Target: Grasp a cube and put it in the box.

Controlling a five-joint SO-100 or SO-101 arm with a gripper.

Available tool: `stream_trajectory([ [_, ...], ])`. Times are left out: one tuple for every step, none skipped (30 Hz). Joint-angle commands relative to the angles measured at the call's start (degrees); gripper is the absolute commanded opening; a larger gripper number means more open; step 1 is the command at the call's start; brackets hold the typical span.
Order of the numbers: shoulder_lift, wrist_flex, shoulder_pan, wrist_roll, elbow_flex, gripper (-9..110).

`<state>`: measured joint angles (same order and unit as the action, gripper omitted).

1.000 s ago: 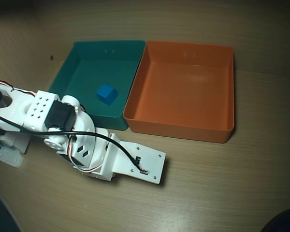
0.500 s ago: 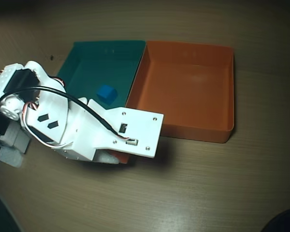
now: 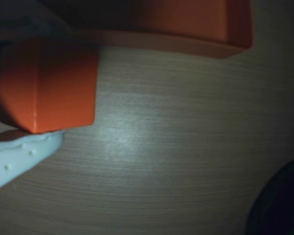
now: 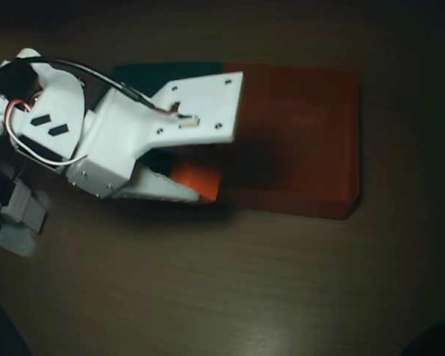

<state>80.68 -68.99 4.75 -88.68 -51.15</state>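
While no brand, label or writing can be read on anything in either view, a few plain marks show: two dark diamond-shaped openings on the white arm point(image 4: 81, 141) and small screw heads on its flat plate.

Against the overhead frame of half a second ago, the arm has swung upward in the picture. Its plate now covers most of the teal box point(image 4: 167, 70), and the blue cube seen inside that box before is hidden. The light has also dropped, so the table point(image 4: 282, 282) and both boxes look much darker.

On the left of the wrist view, the tool point(image 3: 39, 85) is closed on the cube point(image 3: 46, 85). A pale lower finger point(image 3: 19, 152) presses the cube's underside, while the upper finger is a dark blur above it. The cube hangs clear of the table there.

From overhead, the cube point(image 4: 196, 182) shows as an orange patch under the white finger, just at the near left corner of the box point(image 4: 341, 148). Whether it is over the box's wall or just outside it cannot be told.
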Motion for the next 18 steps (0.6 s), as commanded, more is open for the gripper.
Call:
stream_trajectory([
  [0.09, -0.09, 2.11, 0.53, 8.96, -6],
  [-0.97, -0.09, 2.64, 0.53, 10.28, -6],
  [-2.02, -0.09, 3.16, 0.53, 11.60, -6],
  [-3.16, -0.09, 3.69, 0.53, 12.92, -6],
  [-4.39, -0.09, 4.31, 0.53, 14.33, -6],
  [-5.54, -0.09, 5.10, 0.53, 15.73, -6],
  [-6.86, -0.09, 5.80, 0.53, 17.14, -6],
  [-8.17, -0.09, 6.50, 0.53, 18.54, -6],
  [-9.67, -0.09, 7.21, 0.53, 19.86, -6],
  [-11.16, -0.09, 7.91, 0.53, 21.18, -6],
  [-12.57, -0.09, 8.61, 0.53, 22.59, -6],
  [-14.06, -0.09, 9.23, 0.53, 23.99, -6],
  [-15.56, -0.09, 9.84, 0.53, 25.22, -6],
  [-17.05, -0.09, 10.46, 0.53, 26.46, -6],
  [-18.63, -0.09, 10.99, 0.53, 27.60, -6],
  [-20.21, -0.09, 11.60, 0.53, 28.74, -6],
  [-21.80, -0.09, 12.22, 0.53, 29.88, -6],
  [-23.38, -0.09, 12.74, 0.53, 30.94, -6],
])
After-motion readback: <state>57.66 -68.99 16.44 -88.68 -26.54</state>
